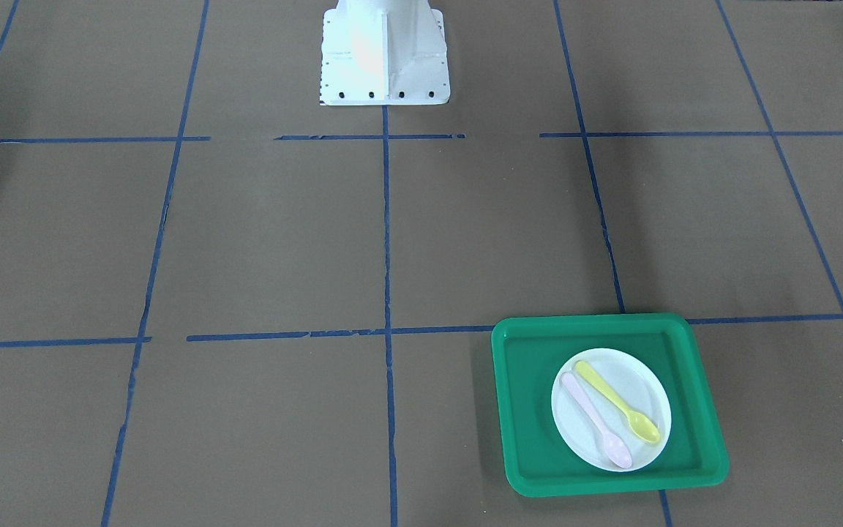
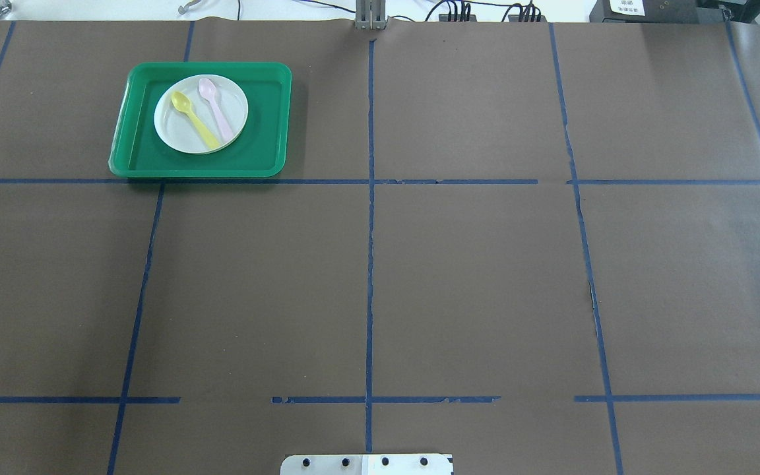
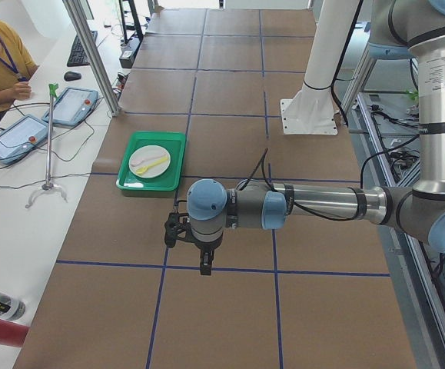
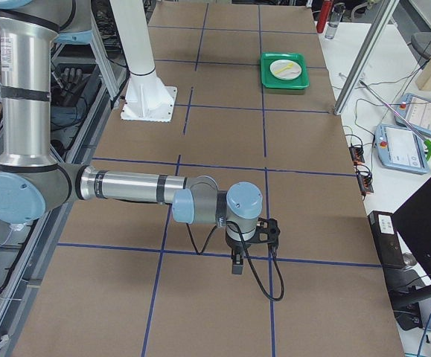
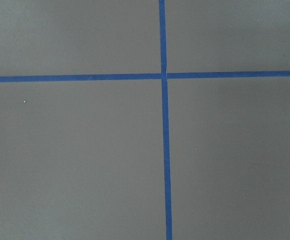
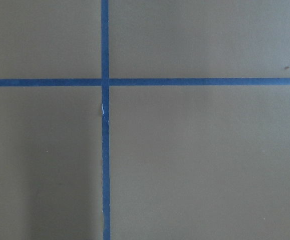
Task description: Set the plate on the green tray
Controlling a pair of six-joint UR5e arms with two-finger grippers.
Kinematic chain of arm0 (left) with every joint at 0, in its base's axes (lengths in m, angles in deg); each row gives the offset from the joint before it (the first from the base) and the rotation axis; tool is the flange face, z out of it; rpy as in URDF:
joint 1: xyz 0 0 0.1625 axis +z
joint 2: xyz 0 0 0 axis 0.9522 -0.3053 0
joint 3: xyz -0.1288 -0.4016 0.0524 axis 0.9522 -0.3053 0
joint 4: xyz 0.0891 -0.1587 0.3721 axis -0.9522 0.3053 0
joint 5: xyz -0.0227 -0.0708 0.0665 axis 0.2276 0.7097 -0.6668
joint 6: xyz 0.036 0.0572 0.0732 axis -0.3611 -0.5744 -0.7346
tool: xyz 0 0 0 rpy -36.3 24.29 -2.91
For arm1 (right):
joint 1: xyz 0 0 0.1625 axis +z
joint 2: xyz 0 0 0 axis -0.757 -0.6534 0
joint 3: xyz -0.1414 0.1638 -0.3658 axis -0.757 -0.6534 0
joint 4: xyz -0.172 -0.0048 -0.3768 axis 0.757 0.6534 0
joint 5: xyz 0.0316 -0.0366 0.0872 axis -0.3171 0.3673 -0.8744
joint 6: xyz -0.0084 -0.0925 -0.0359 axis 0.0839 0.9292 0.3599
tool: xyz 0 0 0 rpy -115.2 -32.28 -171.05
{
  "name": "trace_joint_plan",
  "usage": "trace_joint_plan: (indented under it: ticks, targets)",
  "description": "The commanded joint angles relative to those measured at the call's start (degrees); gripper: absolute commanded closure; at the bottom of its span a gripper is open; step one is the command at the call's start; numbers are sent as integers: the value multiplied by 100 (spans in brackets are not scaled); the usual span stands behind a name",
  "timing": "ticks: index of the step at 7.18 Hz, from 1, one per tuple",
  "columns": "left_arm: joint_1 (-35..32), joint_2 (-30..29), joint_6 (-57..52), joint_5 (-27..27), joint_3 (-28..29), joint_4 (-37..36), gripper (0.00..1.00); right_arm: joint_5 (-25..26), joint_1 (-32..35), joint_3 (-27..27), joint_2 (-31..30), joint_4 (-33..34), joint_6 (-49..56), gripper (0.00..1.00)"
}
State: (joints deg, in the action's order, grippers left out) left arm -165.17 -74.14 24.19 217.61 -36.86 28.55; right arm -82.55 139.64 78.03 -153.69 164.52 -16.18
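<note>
We find the left gripper [image 3: 205, 267] hanging over the brown table [image 2: 472, 277], pointed straight down from a level forearm. It shows only in a side view, so we cannot tell whether its jaws are spread or pressed together. Below those jaws its wrist camera shows bare paper and a crossing of blue tape [image 5: 164, 76].

Well apart from the left jaws, farther out from the robot and farther along the table, lies the tray [image 2: 266, 132]. It sits flat, its near rim along a tape line. The plate [image 2: 170, 124] rests inside the tray, touching its floor, nearer the far rim than the near one, with green showing all round it. Two spoons lie on the plate side by side, bowls toward the far edge. The yellow spoon [image 2: 194, 121] is on the side nearer the left jaws and the pink spoon [image 2: 216, 111] just beside it; we cannot tell whether they touch.

At the table's middle stands the white base [image 1: 385, 51], on the robot's edge.

The right gripper [image 4: 236, 269] hangs at the other end of the table, also pointed down from a level forearm, with the tray far off from its jaws. We see it only from the side too, and we cannot tell how its jaws stand. Its wrist camera looks down on another tape crossing.
</note>
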Motion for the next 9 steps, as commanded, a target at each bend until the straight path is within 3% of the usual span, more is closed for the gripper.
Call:
trace_joint_plan:
  ticks: [1, 3, 5, 9]
  targets:
    - [5, 19, -26, 33, 19, 16, 0, 0, 0, 0, 0, 0, 0, 0]
    - [5, 1, -17, 41, -50, 51, 0, 0, 0, 0, 0, 0, 0, 0]
    - [5, -69, -34, 41, 98, 724, 0, 0, 0, 0, 0, 0, 0, 0]
    - [-4, -61, -43, -11, 169, 772, 0, 0, 0, 0, 0, 0, 0, 0]
